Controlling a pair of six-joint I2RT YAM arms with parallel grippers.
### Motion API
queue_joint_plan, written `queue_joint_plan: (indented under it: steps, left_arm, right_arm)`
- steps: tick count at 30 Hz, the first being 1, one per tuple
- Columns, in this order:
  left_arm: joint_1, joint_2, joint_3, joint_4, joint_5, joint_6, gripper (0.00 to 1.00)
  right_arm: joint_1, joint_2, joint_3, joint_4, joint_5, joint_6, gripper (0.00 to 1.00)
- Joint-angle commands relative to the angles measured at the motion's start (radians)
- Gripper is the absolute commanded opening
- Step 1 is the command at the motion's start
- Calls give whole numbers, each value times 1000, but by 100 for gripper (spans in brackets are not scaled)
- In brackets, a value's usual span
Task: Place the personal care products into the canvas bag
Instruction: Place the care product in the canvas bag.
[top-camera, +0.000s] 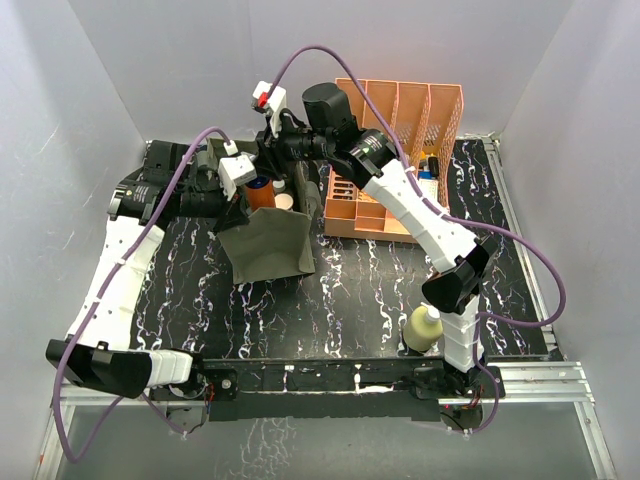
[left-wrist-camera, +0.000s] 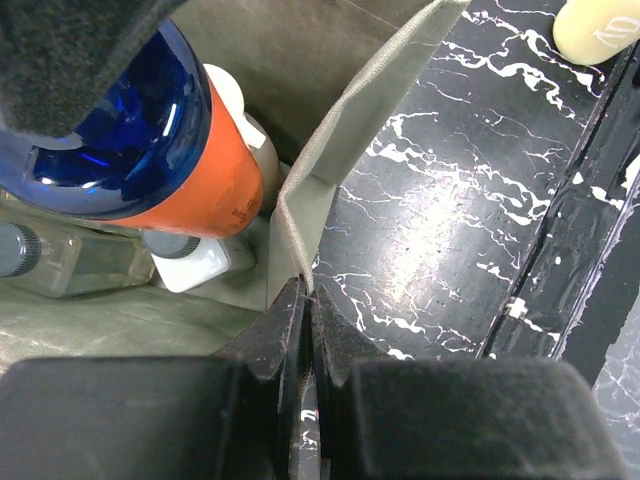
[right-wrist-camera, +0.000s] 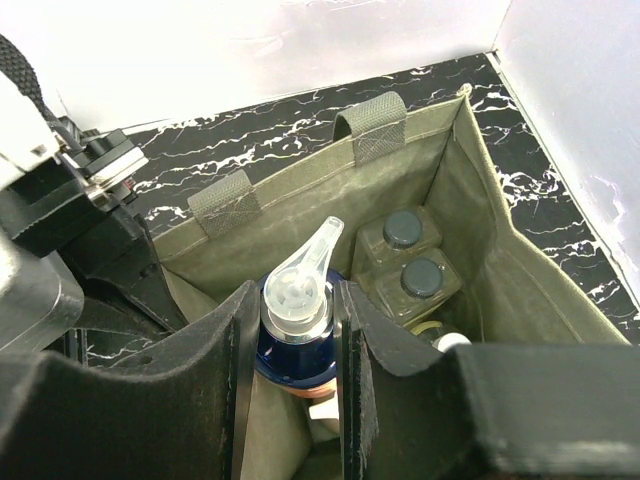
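The olive-green canvas bag (top-camera: 268, 248) stands open at the back left. My left gripper (top-camera: 236, 200) is shut on its rim, which shows pinched between the jaws in the left wrist view (left-wrist-camera: 308, 295). My right gripper (top-camera: 266, 172) is shut on the small orange-blue bottle (right-wrist-camera: 298, 345) by its neck and holds it upright in the bag's mouth. The bottle also shows in the left wrist view (left-wrist-camera: 150, 140). Two clear glass dark-capped bottles (right-wrist-camera: 403, 230) and a white grey-capped bottle (left-wrist-camera: 195, 265) lie inside the bag (right-wrist-camera: 480, 250). The pale yellow bottle (top-camera: 423, 327) stands on the table by the right arm's base.
A peach slotted file organiser (top-camera: 395, 110) stands right of the bag at the back, with small items in it. The black marbled table (top-camera: 340, 300) spreads between the bag and the arm bases. White walls enclose the back and sides.
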Motion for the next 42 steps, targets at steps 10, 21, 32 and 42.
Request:
queue_joint_plan:
  steps: [10, 21, 32, 42]
  left_arm:
    - [-9, -66, 28, -23, 99, 65, 0]
    - [-9, -60, 48, -47, 175, 93, 0]
    - [-8, -79, 36, -51, 217, 112, 0]
    - [-7, -94, 35, 12, 216, 62, 0]
  right_arm:
    - [3, -184, 84, 88, 70, -26, 8]
    - [3, -285, -104, 54, 48, -52, 8]
    - [2, -265, -154, 39, 35, -42, 8]
    - [3, -286, -220, -19, 37, -46, 8]
